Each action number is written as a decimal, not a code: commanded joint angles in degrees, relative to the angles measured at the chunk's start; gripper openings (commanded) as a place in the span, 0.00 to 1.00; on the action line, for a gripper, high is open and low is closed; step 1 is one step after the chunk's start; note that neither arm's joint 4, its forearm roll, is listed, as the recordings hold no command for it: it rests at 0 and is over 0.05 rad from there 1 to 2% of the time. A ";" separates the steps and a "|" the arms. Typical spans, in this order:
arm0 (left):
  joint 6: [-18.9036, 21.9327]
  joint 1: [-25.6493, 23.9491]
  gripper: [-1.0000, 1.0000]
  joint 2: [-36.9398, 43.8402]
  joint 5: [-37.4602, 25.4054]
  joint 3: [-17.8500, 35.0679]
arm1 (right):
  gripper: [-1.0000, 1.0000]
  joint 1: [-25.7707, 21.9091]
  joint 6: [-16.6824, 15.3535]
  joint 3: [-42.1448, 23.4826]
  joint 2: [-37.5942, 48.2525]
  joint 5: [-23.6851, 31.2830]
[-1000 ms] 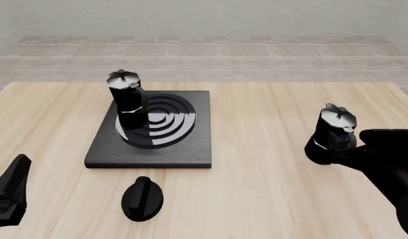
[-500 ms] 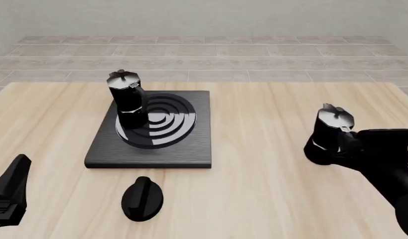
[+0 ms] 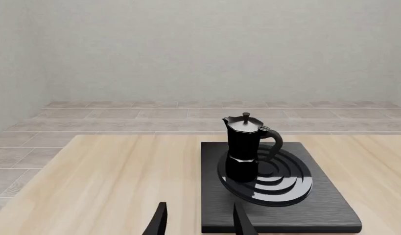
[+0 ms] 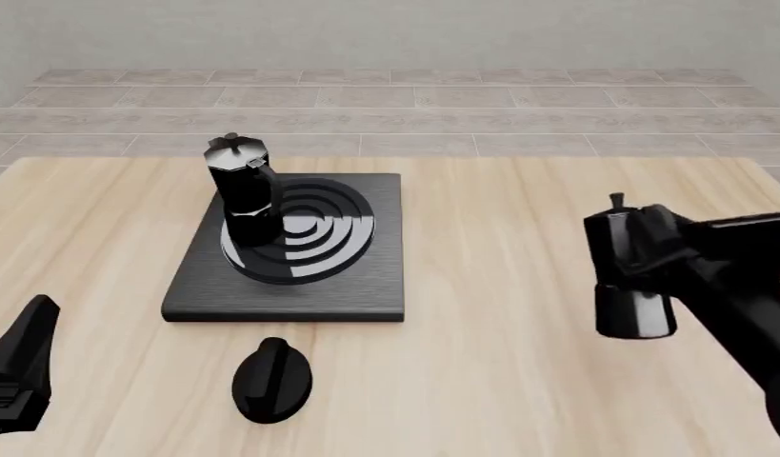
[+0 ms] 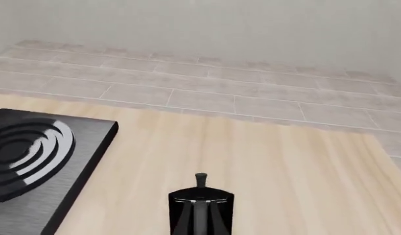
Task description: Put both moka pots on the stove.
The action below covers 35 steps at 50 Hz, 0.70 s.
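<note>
One moka pot (image 4: 244, 190) stands upright on the left part of the stove's (image 4: 377, 276) burner rings. It also shows in the left wrist view (image 3: 245, 147), standing on the stove (image 3: 318, 205). My right gripper (image 4: 654, 249) is shut on the upper part of the second moka pot (image 4: 633, 309) and holds it upright above the table, to the right of the stove. The right wrist view shows that pot's lid and knob (image 5: 200, 200) close below the camera, with the stove (image 5: 89, 142) off to one side. My left gripper (image 4: 19, 367) is open and empty near the table's front left corner, its fingertips (image 3: 159, 223) apart.
A low black oval knob (image 4: 272, 379) lies on the table just in front of the stove. The light wooden table (image 4: 491, 381) ends at a tiled floor and a grey wall behind.
My right gripper has lifted the second moka pot off the table, and the pot now hangs upright above it. The left arm and the pot on the stove have not moved.
</note>
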<state>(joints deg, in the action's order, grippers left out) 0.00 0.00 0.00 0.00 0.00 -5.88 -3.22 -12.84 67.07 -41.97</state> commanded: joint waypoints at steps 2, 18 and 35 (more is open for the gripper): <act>0.00 0.00 1.00 0.00 0.00 0.00 | 0.00 -4.85 -0.68 -4.08 -5.34 0.04; 0.00 0.00 1.00 0.00 0.00 0.00 | 0.00 -16.81 -0.64 -7.78 2.09 -10.81; 0.00 0.00 1.00 0.00 0.00 0.00 | 0.00 -24.55 0.01 -11.52 13.41 -25.10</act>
<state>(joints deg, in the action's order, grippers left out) 0.00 0.00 0.00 0.00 0.00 -26.15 -4.15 -20.92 75.62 -59.55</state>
